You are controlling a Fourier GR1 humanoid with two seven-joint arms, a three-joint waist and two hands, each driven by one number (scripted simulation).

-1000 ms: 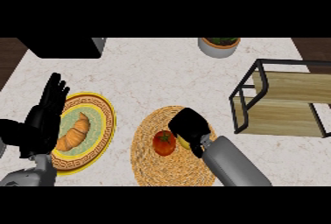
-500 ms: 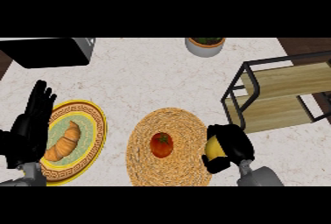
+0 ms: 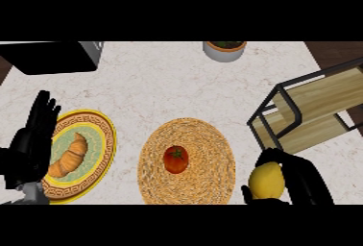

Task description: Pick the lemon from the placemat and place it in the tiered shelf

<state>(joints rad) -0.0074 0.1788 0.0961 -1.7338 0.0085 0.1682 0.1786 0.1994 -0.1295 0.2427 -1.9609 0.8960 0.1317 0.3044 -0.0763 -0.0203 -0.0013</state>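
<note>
Curling round the lemon [image 3: 267, 179], the right hand [image 3: 301, 178] sits low at the right of the head view, its black fingers wrapped over the fruit's far side so that only the yellow near face shows. A second ago this hand was down over the woven placemat [image 3: 186, 161]; half a second ago it had drawn off to the mat's right edge with the fruit, and now it is clear of the mat altogether, just below the near corner of the tiered shelf [image 3: 312, 115]. That suggests the pick is done and the carry to the shelf is under way. A tomato [image 3: 175, 159] remains on the mat. At the left, the left hand [image 3: 32, 139] rests spread beside the plate [image 3: 99, 129] with its croissant [image 3: 68, 156].
</note>
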